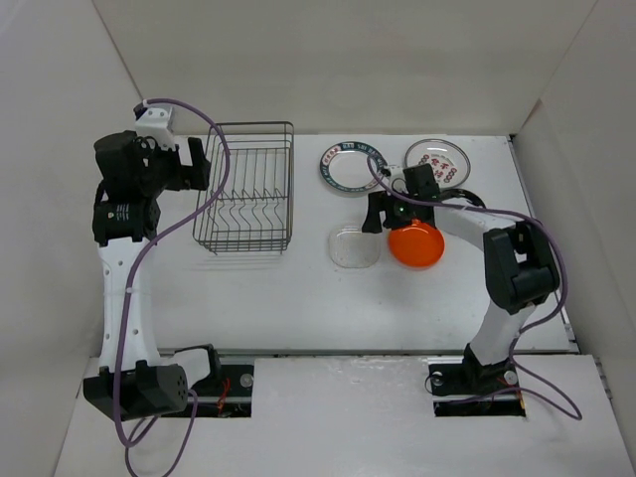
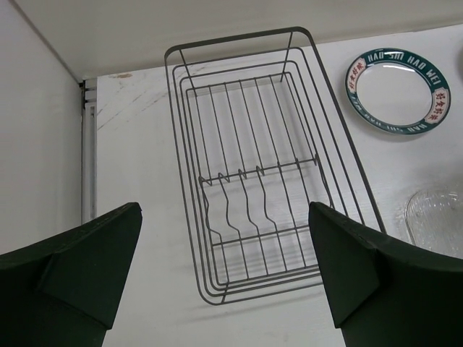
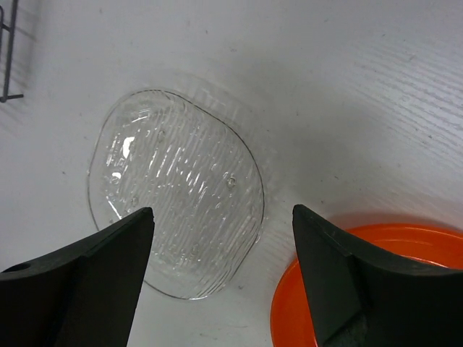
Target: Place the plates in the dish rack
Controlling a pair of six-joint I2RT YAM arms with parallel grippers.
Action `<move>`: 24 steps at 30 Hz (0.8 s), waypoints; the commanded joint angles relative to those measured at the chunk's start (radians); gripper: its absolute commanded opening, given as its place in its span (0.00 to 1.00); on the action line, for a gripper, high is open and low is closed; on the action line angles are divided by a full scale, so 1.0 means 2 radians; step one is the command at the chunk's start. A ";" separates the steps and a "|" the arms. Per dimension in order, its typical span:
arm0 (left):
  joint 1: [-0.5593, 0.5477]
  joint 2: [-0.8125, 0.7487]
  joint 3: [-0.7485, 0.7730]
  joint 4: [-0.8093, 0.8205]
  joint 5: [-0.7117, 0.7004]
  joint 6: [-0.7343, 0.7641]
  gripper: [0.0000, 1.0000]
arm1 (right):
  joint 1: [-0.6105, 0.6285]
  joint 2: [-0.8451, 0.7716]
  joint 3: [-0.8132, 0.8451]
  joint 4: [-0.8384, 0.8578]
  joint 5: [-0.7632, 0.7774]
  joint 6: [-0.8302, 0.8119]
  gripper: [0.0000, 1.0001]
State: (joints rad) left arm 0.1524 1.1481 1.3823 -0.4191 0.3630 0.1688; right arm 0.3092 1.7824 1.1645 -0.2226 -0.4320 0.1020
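Note:
The dark wire dish rack [image 1: 246,189] stands empty at the back left; it also shows in the left wrist view [image 2: 181,144]. My left gripper [image 1: 196,165] [image 2: 224,210] is open and empty, raised beside the rack's left side. My right gripper [image 1: 376,215] [image 3: 223,211] is open and empty, low over the gap between the clear plate [image 1: 355,246] [image 3: 177,191] and the orange plate [image 1: 415,244] [image 3: 288,314]. The plate with the blue-green patterned rim [image 1: 350,167] [image 2: 398,90] and the white plate with red marks [image 1: 437,159] lie at the back. I see the rim of a black plate behind my right forearm.
White walls enclose the table on the left, back and right. The right arm's forearm and cable [image 1: 467,214] stretch over the table near the orange plate. A corner of the rack [image 3: 7,58] shows at the left edge of the right wrist view.

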 commanded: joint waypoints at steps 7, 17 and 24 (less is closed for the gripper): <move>0.000 0.000 0.005 0.001 0.009 0.013 1.00 | 0.003 0.048 0.053 0.023 -0.003 -0.020 0.73; 0.000 0.000 0.005 0.001 0.005 0.013 1.00 | 0.014 0.076 0.058 0.012 0.007 -0.024 0.56; 0.000 -0.004 0.005 0.001 0.000 0.018 1.00 | 0.019 0.076 0.058 -0.005 0.026 -0.033 0.30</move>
State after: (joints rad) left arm 0.1524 1.1507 1.3823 -0.4347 0.3618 0.1905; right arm 0.3355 1.9388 1.2427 -0.2291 -0.4004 0.0578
